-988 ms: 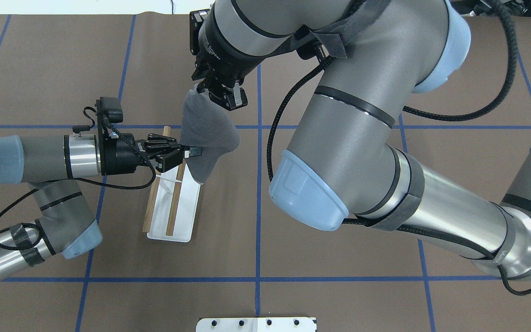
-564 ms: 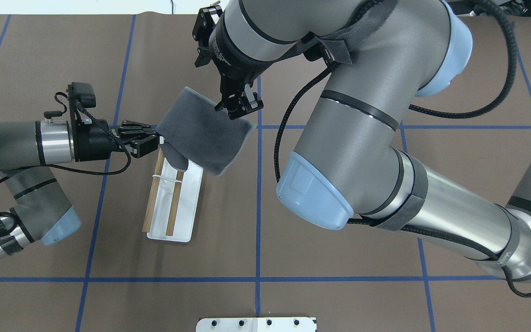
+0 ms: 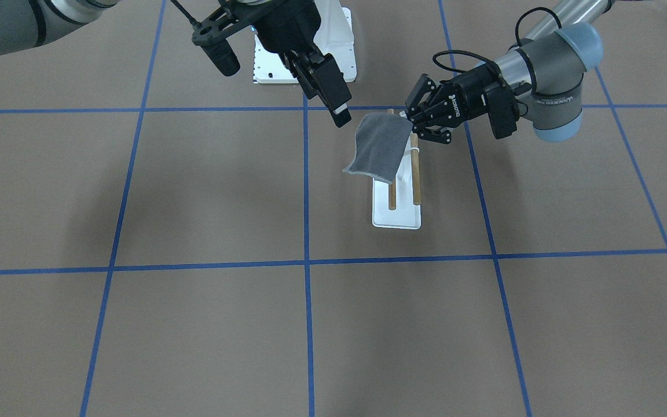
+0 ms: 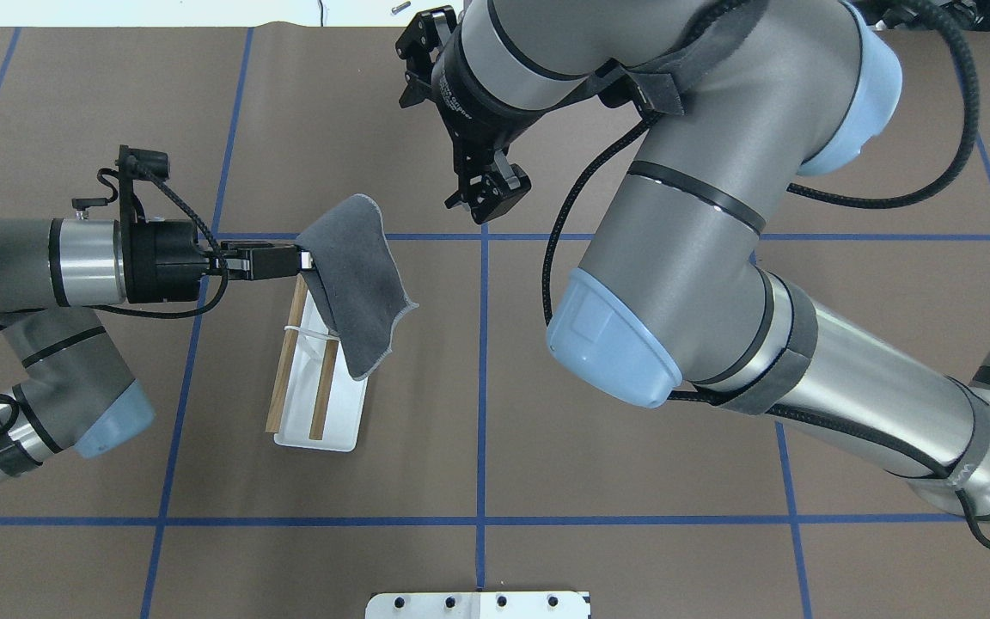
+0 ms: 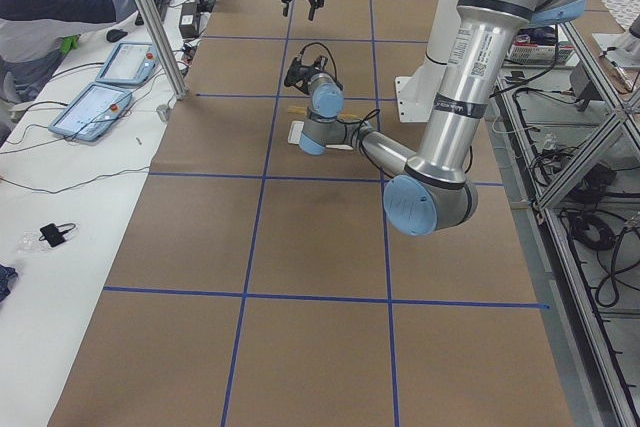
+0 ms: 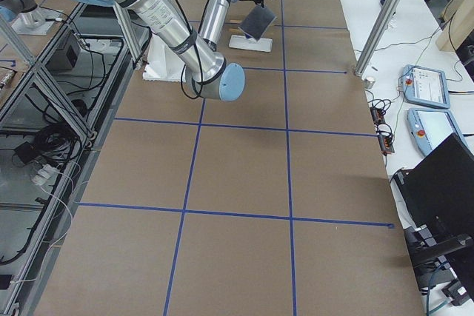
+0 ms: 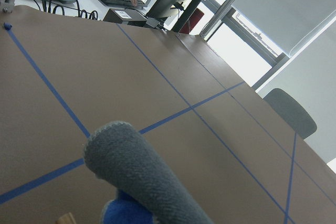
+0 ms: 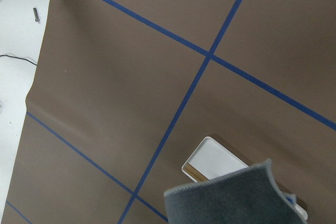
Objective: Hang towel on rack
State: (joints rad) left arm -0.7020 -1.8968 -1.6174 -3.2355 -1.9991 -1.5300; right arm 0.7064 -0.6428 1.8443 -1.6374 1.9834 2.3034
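Observation:
The towel [image 4: 356, 279] is a grey cloth with pale stitched edging. It hangs from one corner held in my left gripper [image 4: 302, 258], which is shut on it. It droops over the far end of the rack [image 4: 336, 434], a white base with two wooden rods [image 4: 321, 391]. I cannot tell whether the towel touches the rods. In the front view the towel [image 3: 380, 147] hangs from my left gripper [image 3: 411, 123] above the rack [image 3: 397, 217]. That gripper's blue finger pad shows in the left wrist view [image 7: 123, 211]. My right gripper [image 4: 488, 196] is open and empty, to the right of the towel and apart from it.
A white mounting plate [image 4: 478, 604] sits at the near table edge. Blue tape lines [image 4: 482, 387] cross the brown table cover. An operator [image 5: 40, 7] sits at a side desk with tablets [image 5: 95, 107], off the table.
My right gripper has let go of the towel and moved right, away from it. My left gripper has drawn back left, and the towel now hangs from it alone.

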